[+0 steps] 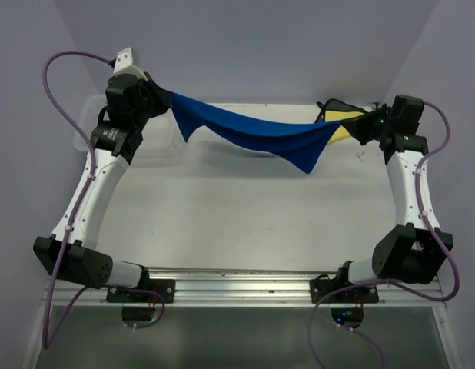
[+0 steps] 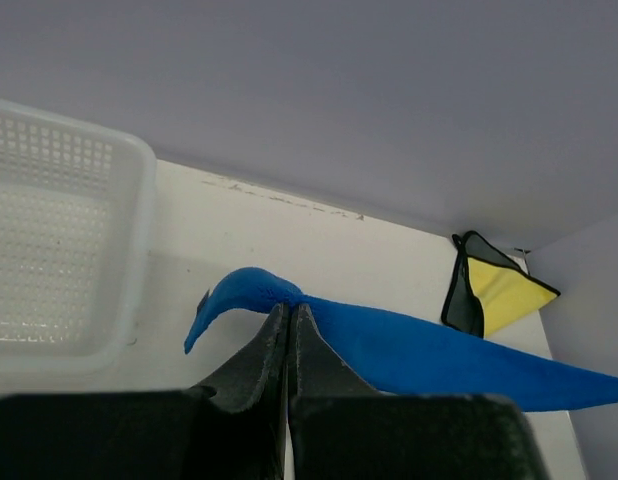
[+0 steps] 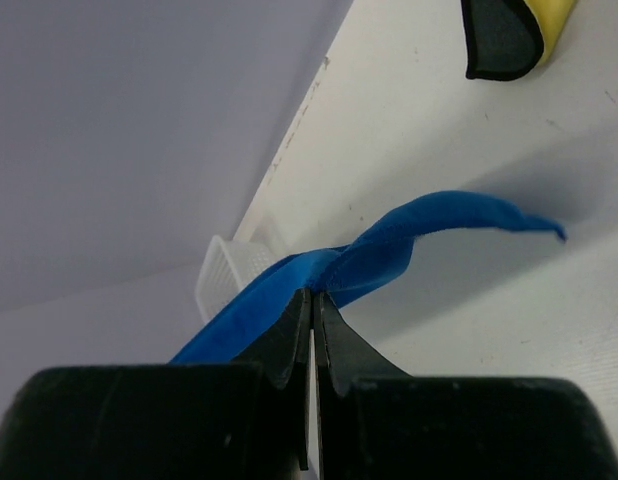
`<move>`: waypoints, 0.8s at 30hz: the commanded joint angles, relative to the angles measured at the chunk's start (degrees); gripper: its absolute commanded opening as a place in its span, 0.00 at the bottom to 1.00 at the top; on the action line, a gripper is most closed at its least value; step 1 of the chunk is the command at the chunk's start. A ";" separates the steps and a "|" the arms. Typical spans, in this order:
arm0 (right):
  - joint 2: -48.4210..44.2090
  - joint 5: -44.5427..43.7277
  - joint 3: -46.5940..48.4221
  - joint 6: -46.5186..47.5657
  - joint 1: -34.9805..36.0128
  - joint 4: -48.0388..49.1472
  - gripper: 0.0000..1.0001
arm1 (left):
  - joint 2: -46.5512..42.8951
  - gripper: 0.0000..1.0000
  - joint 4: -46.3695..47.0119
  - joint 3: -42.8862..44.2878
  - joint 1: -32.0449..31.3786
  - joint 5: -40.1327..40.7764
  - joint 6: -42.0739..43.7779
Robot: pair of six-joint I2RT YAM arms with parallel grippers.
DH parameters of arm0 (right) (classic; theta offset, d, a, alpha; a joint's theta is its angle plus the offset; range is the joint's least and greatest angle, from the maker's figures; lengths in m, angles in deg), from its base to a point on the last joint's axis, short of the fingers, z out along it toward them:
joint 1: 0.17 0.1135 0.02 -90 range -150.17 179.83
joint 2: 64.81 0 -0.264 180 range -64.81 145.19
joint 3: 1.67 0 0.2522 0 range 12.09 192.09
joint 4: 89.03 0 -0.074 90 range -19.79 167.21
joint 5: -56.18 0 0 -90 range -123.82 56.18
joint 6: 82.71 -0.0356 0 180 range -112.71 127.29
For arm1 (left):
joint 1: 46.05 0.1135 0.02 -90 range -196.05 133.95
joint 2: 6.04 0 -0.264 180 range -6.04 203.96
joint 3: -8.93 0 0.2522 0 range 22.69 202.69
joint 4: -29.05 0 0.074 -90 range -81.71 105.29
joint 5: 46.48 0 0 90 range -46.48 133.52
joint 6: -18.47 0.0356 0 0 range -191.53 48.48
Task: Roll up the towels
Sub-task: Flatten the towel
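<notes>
While the left tool (image 2: 291, 312) and right tool (image 3: 314, 295) are pinching the soft royal blue towel (image 1: 253, 132) tight, hard pulling could be tugging a corner loose.

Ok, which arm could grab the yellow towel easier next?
Right, probably. The yellow towel lies at the table's far right, near the right gripper; the left gripper is by the basket. Both pinch the blue towel now.

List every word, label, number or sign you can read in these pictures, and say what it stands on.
None: no view shows any writing.
The blue towel, yellow towel, white basket and table carry no words, labels or numbers.
</notes>
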 commanded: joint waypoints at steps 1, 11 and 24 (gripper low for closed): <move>-3.11 3.08 -2.82 1.44 -1.08 1.77 0.00 | -5.00 0.00 0.33 -7.68 0.71 0.21 1.73; -19.10 -4.03 -19.52 11.98 -3.45 -7.19 0.00 | -27.32 0.00 4.73 -40.75 1.24 -1.55 -2.84; -39.05 -6.67 -47.29 15.07 -4.95 -14.66 0.00 | -54.04 0.00 -4.49 -65.03 -1.28 -0.41 -12.24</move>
